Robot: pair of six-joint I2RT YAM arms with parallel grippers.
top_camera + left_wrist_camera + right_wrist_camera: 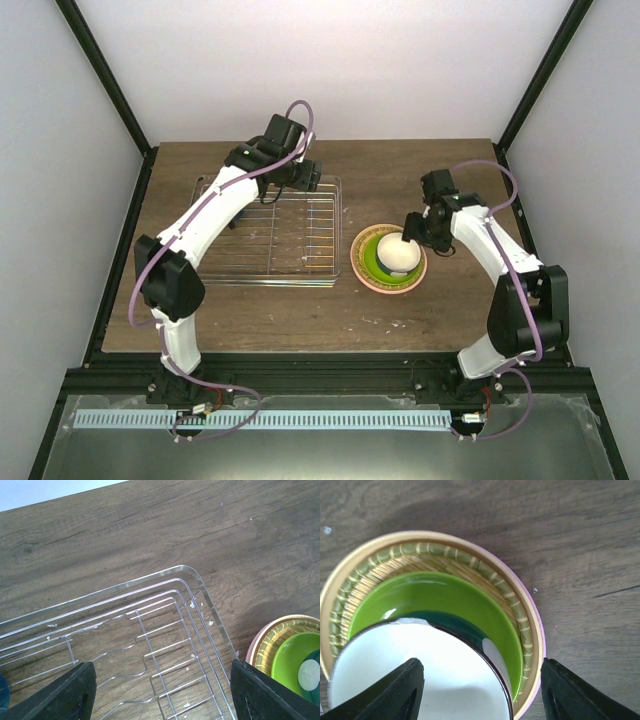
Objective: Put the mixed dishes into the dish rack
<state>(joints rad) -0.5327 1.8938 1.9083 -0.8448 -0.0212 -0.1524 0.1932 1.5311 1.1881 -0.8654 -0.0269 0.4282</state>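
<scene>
At 3 o'clock of rectangular silver wire dish rack (300, 235), small white-and-teal bowl (397, 256) tops stack: lime-green plate (435, 600), cream plate (375, 565), salmon-pink plate (390, 291). Right gripper (409, 234) poised over bowl, jaws spread for likely grasp. Left gripper (304, 180), spread, empty, hovers over rack's 1 o'clock corner.

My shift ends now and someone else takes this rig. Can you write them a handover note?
Left gripper: jaws open, empty, over a corner of the dish rack.
Right gripper: jaws open, above the bowl.
Bowl sits on the lime-green plate, on the cream plate, on the salmon-pink plate, all on the table beside the rack.
Done: no plate or bowl loaded; mug not clearly visible.
Left: bowl and three plates.
</scene>
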